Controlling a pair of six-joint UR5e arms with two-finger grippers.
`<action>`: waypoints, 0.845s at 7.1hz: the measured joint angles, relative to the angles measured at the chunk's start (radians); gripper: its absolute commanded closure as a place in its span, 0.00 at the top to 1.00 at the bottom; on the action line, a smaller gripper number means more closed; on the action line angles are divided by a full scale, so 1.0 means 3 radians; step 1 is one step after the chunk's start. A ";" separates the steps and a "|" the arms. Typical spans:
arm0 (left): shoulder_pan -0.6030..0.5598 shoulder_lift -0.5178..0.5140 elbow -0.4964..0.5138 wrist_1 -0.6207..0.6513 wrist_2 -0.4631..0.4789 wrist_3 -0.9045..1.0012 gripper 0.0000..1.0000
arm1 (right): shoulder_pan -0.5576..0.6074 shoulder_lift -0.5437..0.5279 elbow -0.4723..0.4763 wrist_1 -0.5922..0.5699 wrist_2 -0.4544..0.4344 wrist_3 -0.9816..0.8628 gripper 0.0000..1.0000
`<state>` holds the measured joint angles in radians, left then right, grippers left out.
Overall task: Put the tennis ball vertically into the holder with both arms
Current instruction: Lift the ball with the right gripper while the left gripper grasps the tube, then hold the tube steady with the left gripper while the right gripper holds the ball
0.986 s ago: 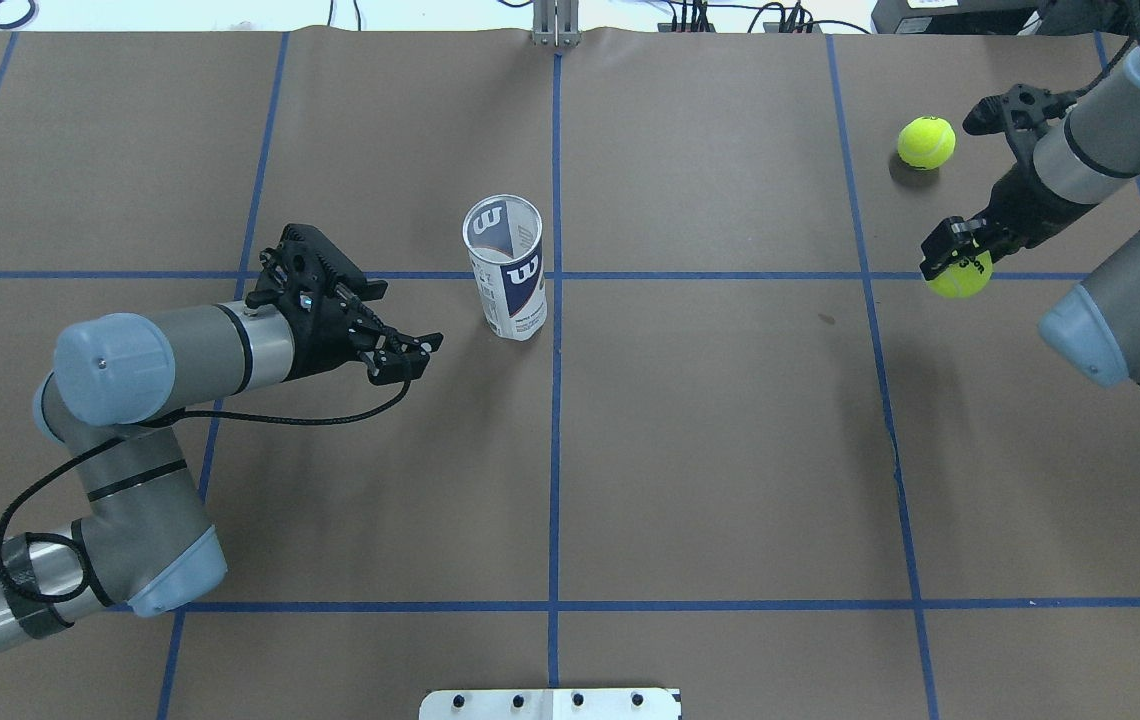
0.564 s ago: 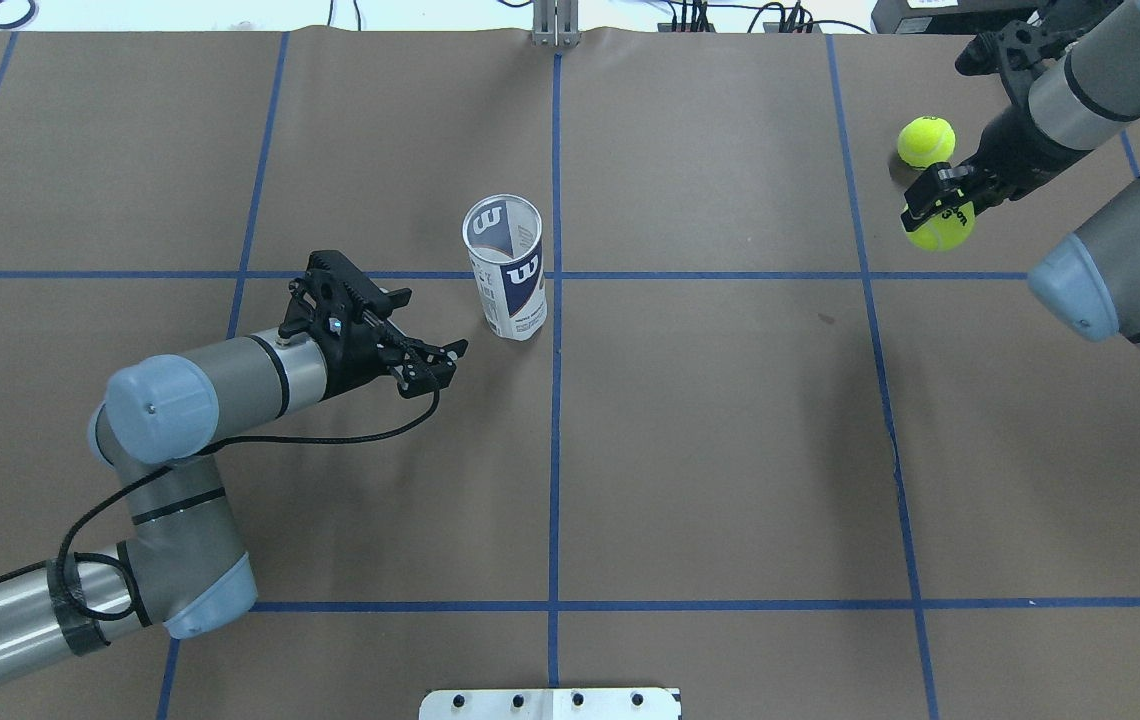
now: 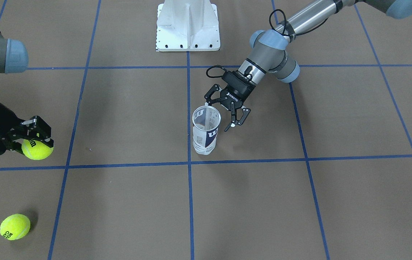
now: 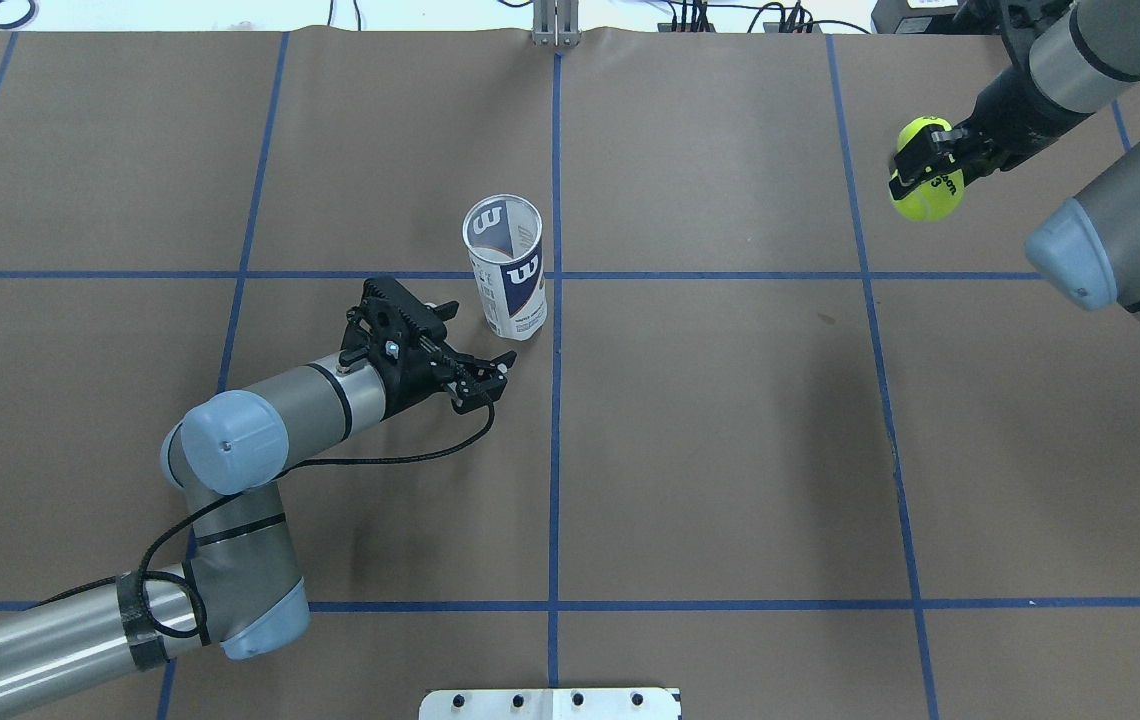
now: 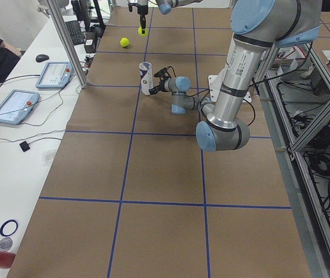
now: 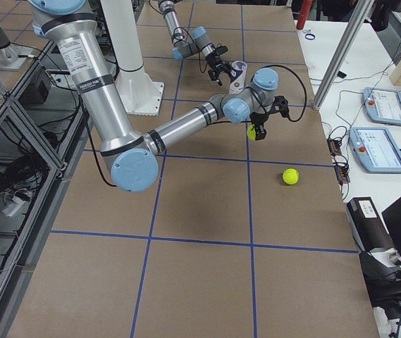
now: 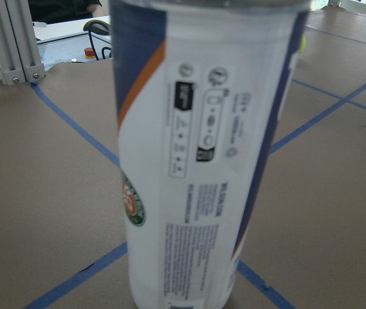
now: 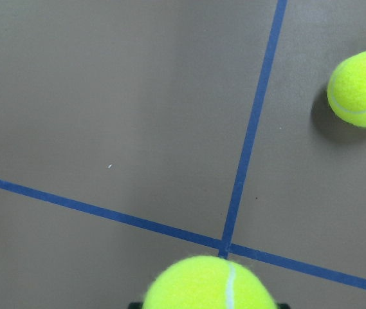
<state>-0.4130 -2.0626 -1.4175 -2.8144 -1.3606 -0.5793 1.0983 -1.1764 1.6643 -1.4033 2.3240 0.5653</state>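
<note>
Facing upright holder [image 3: 206, 134], left jaws wide; right jaws gripping ball [image 3: 37, 150], well apart.

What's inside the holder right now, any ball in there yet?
Looking down the open top of the holder, no ball shows, only the inner wall. The label hides the bottom. One tennis ball is in the right gripper.

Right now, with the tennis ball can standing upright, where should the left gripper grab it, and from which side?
Take the holder across its round wall near mid-height, coming in level from its robot-side left, where the open left gripper sits. It stands upright, mouth up, so a side grip likely leaves the top free for the tennis ball.
</note>
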 measured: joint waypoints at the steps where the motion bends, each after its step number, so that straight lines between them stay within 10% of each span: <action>1: 0.0007 -0.0085 0.0052 -0.0001 0.0040 0.0000 0.99 | 0.0021 0.0011 0.0002 0.0004 0.0051 0.0012 0.00; 6: -0.0001 -0.0170 0.0145 0.0000 0.0081 0.0010 0.99 | 0.0066 0.0068 0.0007 0.0004 0.0092 0.0033 0.00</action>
<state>-0.4132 -2.1137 -1.3739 -2.8144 -1.3362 -0.5764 1.1180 -1.1560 1.6663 -1.4022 2.3515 0.5751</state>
